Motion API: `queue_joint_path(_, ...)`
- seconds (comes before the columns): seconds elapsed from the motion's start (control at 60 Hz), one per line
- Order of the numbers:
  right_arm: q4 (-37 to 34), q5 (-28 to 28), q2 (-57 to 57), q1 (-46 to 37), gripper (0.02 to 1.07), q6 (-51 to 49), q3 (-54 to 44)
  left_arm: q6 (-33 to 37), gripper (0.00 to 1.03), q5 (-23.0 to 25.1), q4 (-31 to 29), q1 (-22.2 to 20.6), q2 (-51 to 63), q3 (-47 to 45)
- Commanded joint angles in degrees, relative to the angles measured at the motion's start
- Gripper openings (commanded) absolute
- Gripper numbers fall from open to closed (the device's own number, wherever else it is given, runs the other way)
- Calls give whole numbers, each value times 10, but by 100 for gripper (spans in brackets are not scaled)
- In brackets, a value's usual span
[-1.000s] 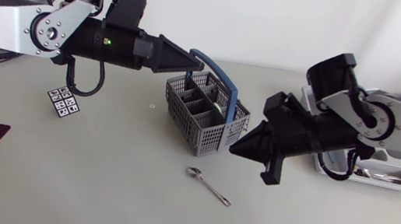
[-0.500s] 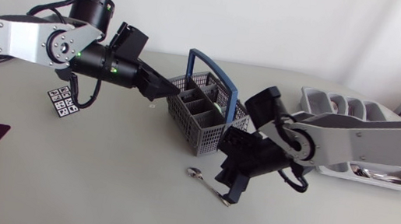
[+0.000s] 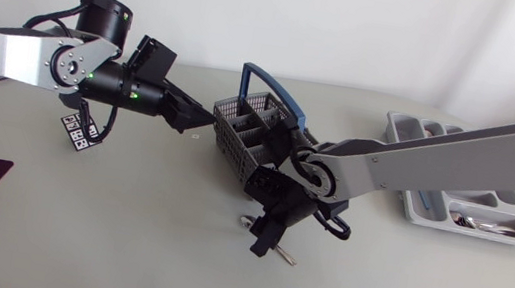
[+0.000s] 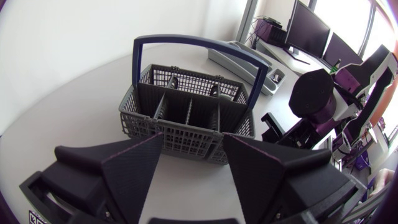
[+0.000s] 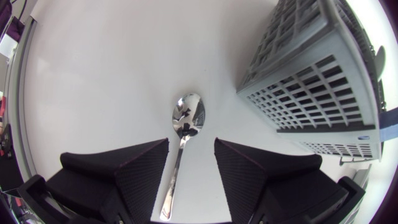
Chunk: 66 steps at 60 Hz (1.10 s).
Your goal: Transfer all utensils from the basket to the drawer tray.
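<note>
A spoon [image 3: 248,221] lies on the bare desk, out of the basket [image 3: 249,149], just off the basket's corner on the side toward the desk's front edge. The right gripper [image 3: 264,238] hangs directly over it. In the right wrist view its fingers [image 5: 140,165] stand wide apart and empty, with the spoon's [image 5: 188,116] handle running back between them and the bowl ahead of the tips.

As I read it, the step in hand is picking up this spoon. To do it well, I would come straight down with the handle centred. The tips should reach the desk before closing on the thin neck, not the rounded bowl, since flat metal could skid on the smooth desk.

The left gripper [image 4: 193,137] sits just short of the basket's wall with wide, empty fingers. The drawer tray [image 3: 404,124] is well apart by the desk's right edge.
</note>
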Motion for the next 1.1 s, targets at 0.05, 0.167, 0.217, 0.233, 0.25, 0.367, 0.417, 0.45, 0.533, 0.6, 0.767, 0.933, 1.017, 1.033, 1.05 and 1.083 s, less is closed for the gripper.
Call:
queue_joint_path(0.05, -24, 7, 28, 9, 52, 21, 11, 15, 69, 1, 4, 7, -8, -18)
queue_joint_path(0.167, -25, 7, 31, 11, 49, 21, 10, 15, 69, 1, 3, 7, -10, -18)
queue_joint_path(0.217, -27, 7, 34, 12, 39, 21, 11, 15, 69, 1, 4, 6, -12, -18)
queue_joint_path(0.233, -28, 7, 36, 13, 35, 20, 12, 15, 69, 1, 3, 5, -12, -18)
queue_joint_path(0.25, -29, 6, 37, 13, 31, 20, 13, 15, 69, 1, 3, 5, -13, -18)
queue_joint_path(0.367, -38, 6, 50, 13, 18, 15, 18, 15, 69, 1, 3, 1, -14, -19)
queue_joint_path(0.417, -45, 6, 53, 12, 17, 15, 20, 15, 69, 1, 3, 1, -14, -19)
queue_joint_path(0.45, -47, 6, 54, 12, 16, 13, 20, 14, 69, 1, 2, 0, -14, -18)
queue_joint_path(0.533, -48, 4, 53, 13, 15, 11, 15, 14, 69, 1, 2, 0, -15, -18)
queue_joint_path(0.6, -54, -1, 52, 10, 15, 3, 12, 14, 69, 1, 1, 0, -15, -16)
queue_joint_path(0.767, -56, -23, 33, 1, 13, -9, -4, 13, 69, 1, 1, -2, -14, -17)
queue_joint_path(0.933, -76, -38, -23, -16, 13, -46, -34, 13, 69, 1, 0, -2, -15, -18)
queue_joint_path(1.017, -92, -45, -68, -29, 13, -75, -62, 13, 69, 1, 0, -2, -15, -18)
queue_joint_path(1.033, -97, -46, -75, -32, 13, -80, -66, 12, 69, 1, 0, -2, -16, -18)
queue_joint_path(1.05, -100, -46, -84, -37, 13, -86, -71, 13, 69, 1, 0, -2, -16, -18)
queue_joint_path(1.083, -107, -47, -102, -47, 13, -99, -82, 13, 69, 1, 0, -2, -17, -18)
